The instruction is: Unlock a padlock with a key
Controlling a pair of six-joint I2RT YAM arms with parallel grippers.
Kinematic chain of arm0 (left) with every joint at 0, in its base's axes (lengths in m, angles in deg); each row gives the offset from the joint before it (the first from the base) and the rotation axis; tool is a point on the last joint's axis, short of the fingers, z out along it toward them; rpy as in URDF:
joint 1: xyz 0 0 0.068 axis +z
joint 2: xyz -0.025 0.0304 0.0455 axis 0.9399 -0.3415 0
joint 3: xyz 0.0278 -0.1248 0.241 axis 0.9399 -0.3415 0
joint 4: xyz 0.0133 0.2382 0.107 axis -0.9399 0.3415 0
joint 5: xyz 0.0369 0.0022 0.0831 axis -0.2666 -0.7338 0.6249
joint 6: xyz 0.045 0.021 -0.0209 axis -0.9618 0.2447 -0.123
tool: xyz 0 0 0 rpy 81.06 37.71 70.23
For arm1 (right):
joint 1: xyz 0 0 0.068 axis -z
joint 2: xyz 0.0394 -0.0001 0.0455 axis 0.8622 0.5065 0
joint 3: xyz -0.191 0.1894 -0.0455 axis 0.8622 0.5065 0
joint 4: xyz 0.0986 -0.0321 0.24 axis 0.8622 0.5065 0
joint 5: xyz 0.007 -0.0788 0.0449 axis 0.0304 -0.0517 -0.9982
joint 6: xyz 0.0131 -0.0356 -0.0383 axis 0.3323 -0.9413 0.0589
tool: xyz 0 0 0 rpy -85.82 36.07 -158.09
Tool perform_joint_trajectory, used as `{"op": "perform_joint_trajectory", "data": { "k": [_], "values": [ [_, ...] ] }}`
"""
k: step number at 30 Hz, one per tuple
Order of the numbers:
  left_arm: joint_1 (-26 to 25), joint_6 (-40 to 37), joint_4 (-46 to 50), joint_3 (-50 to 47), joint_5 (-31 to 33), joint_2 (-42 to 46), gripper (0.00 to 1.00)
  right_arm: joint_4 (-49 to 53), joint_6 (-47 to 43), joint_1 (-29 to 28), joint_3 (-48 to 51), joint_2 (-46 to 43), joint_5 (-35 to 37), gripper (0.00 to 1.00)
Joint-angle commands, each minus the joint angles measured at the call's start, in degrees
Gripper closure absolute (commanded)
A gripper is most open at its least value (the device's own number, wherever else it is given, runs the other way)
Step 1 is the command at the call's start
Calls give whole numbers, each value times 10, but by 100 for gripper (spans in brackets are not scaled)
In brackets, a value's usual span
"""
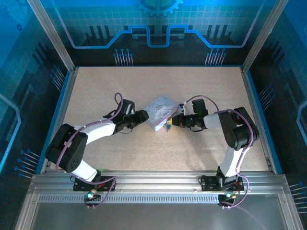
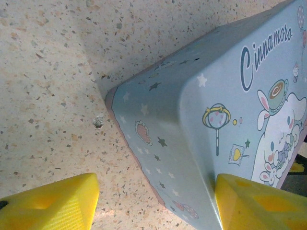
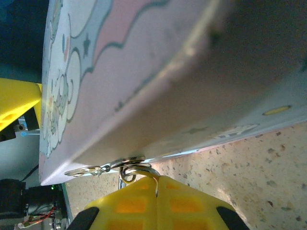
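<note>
The pale blue cartoon-printed tin (image 1: 160, 111) lies mid-table between both arms. My right gripper (image 1: 171, 123) is at its near right corner. In the right wrist view its yellow fingers (image 3: 129, 201) are pressed together on a thin curved metal loop (image 3: 139, 171). The loop, the padlock's shackle, hooks through the tin's silvery hasp (image 3: 127, 162). The padlock's dark body is hidden behind the fingers, and the key is hidden too. My left gripper (image 1: 144, 116) is open astride the tin's left corner (image 2: 158, 143). Its right finger (image 2: 259, 201) rests against the tin's side, and its left finger (image 2: 53, 203) is over bare table.
The speckled beige table (image 1: 144, 81) has blue rails at both sides and a metal frame along the near edge. The tin's lid (image 2: 268, 96) carries a cartoon print.
</note>
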Motion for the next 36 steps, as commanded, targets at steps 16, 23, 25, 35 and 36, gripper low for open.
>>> {"op": "perform_joint_trajectory", "data": {
  "k": [16,23,25,35,36],
  "values": [
    [-8,0,26,-23,15,4,34,-106,88,9,23,-1,25,98],
    [-8,0,26,-25,15,3,34,-120,103,15,23,1,26,98],
    [-8,0,26,-25,16,3,34,-122,105,17,23,1,27,98],
    [-8,-1,29,-24,16,2,34,-135,117,30,24,-3,30,99],
    [-8,-1,28,-24,16,2,34,-137,118,31,24,-2,30,99]
  ]
}}
